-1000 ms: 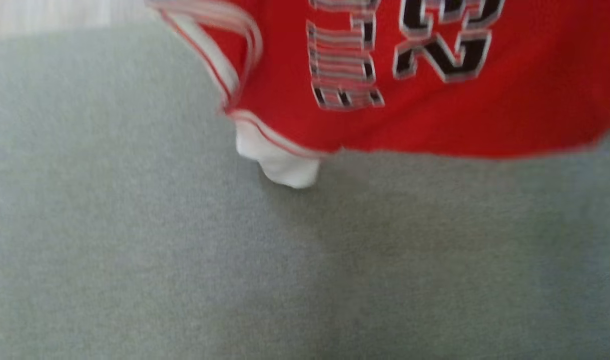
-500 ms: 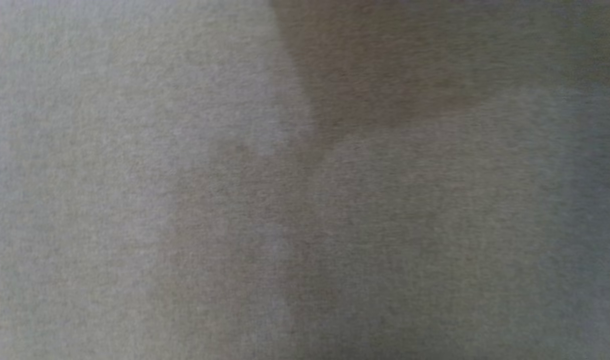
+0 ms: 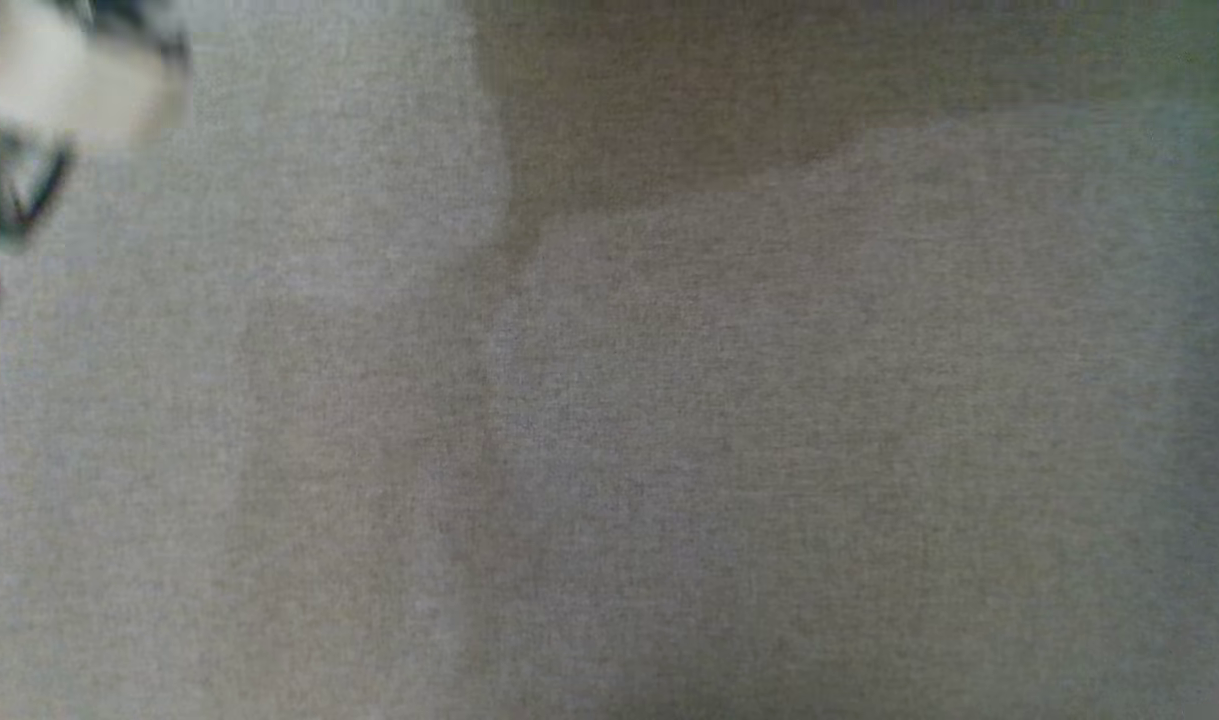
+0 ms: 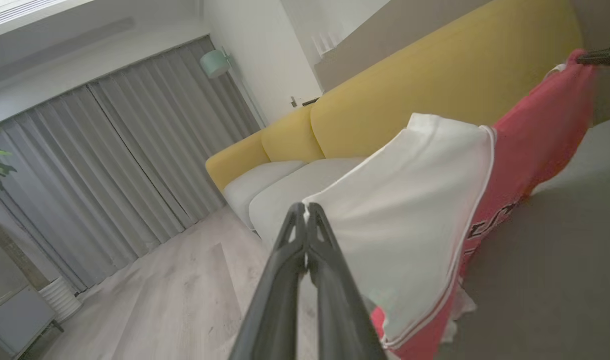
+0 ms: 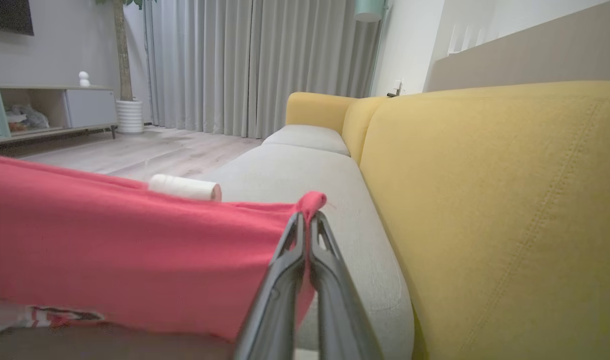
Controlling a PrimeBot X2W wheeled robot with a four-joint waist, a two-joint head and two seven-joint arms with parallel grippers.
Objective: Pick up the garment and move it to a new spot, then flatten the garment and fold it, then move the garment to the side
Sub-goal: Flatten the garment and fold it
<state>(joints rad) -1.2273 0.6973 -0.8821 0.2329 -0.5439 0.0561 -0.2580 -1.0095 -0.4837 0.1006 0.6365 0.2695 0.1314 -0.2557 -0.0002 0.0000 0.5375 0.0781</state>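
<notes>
My L claw [image 4: 305, 212], tips pinched tight on the white sleeve corner of the one red garment [image 4: 535, 140]. My R claw [image 5: 309, 220] clamps a bunched red edge likewise. Two grips, well apart, likely so the cloth hangs stretched btwn them, clear of the grey seat under them, ready for a new spot. Beyond both claws: one sofa [image 5: 485, 190], yellow back. Farther off: one teal lamp [image 4: 214, 62], grey curtains [image 4: 109, 165].

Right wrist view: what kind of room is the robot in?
Probably a living room in a home. There is a big yellow sofa, long grey curtains reaching the wood floor, and a low cabinet by the wall.
</notes>
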